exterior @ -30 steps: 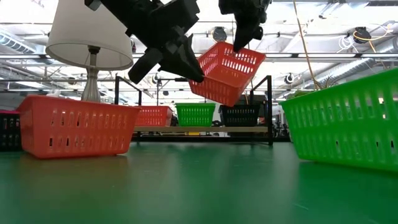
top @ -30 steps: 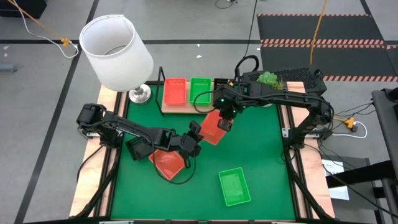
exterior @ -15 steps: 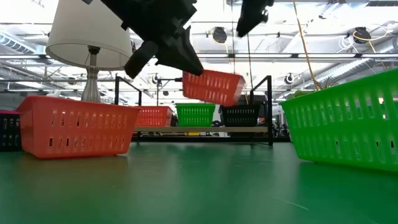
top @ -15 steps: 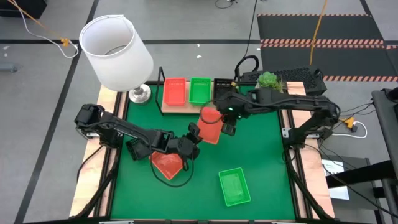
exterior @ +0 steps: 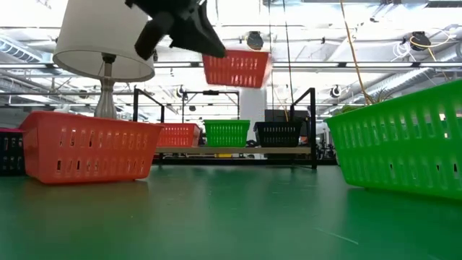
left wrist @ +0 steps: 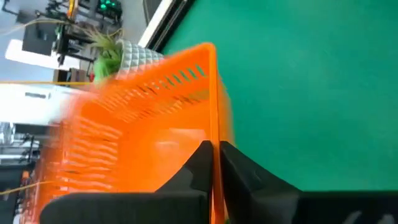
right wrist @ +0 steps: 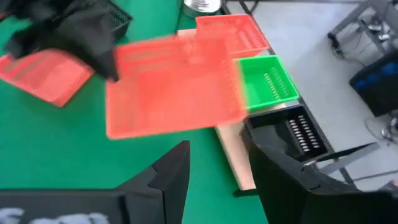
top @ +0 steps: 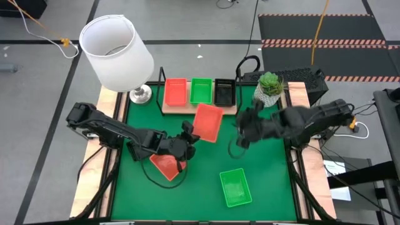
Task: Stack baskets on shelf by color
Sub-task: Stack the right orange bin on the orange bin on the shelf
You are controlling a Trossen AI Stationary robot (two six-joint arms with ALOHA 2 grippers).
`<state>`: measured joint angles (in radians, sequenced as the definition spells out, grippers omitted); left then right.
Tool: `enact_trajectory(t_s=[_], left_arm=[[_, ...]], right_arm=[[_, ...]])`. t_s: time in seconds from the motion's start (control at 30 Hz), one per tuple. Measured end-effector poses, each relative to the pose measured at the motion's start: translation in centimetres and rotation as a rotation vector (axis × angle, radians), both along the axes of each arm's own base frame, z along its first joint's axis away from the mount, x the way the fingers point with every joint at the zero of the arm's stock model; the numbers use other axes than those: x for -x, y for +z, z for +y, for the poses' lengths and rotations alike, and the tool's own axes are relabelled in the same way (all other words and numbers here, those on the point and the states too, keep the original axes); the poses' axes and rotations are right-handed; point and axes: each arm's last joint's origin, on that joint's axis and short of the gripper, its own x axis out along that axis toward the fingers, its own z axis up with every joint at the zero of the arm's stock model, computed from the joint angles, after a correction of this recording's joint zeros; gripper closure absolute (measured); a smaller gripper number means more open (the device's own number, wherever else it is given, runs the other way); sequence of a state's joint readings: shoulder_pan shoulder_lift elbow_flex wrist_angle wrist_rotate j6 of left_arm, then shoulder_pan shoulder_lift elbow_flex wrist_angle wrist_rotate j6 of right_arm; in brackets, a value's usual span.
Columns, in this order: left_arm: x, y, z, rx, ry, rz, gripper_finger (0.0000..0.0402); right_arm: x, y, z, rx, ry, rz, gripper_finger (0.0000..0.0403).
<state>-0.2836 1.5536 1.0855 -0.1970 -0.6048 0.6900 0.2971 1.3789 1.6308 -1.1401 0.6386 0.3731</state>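
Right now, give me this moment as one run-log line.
left gripper: shut on orange-red basket, aloft | right gripper: open, empty, back from basket | shelf: one orange-red, green, black basket

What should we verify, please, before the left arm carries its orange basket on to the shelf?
1. Grip: left gripper pinches the rim of the raised orange basket: ok.
2. Clearance: that basket hangs well above the green mat in the low view: ok.
3. Right gripper is open, empty and pulled back to the right of the basket: ok.
4. Target: one orange basket on the shelf sits at the left end, beside a green basket and a black basket: ok.
5. Basket level: roughly level in the low view: ok.
6. Alignment over the target: not yet above it: not ok.
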Motion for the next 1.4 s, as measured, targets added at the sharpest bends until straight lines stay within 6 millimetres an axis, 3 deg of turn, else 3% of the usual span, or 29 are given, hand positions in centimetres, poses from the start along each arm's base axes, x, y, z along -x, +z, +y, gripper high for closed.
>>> enact_trajectory(t_s=[0.23, 0.63, 1.03, 1.4], left_arm=[[1.9, 2.2, 0.4, 0.047, 0.083, -0.063, 0.0387], [3.4, 4.8, 1.5, 0.003, 0.181, -0.166, 0.0383], [4.1, 4.9, 3.2, 0.024, 0.297, -0.156, 0.0387], [4.2, 4.2, 7.2, 0.039, 0.435, -0.093, 0.0393]], right_arm=[[-0.3, -4.5, 3.4, 0.047, 0.073, -0.016, 0.0243], [-0.6, -12.2, 4.0, 0.144, 0.202, -0.101, 0.0243], [0.7, -14.0, 3.0, 0.192, 0.312, -0.302, 0.0243], [0.5, -14.4, 2.1, 0.133, 0.351, -0.312, 0.0243]])
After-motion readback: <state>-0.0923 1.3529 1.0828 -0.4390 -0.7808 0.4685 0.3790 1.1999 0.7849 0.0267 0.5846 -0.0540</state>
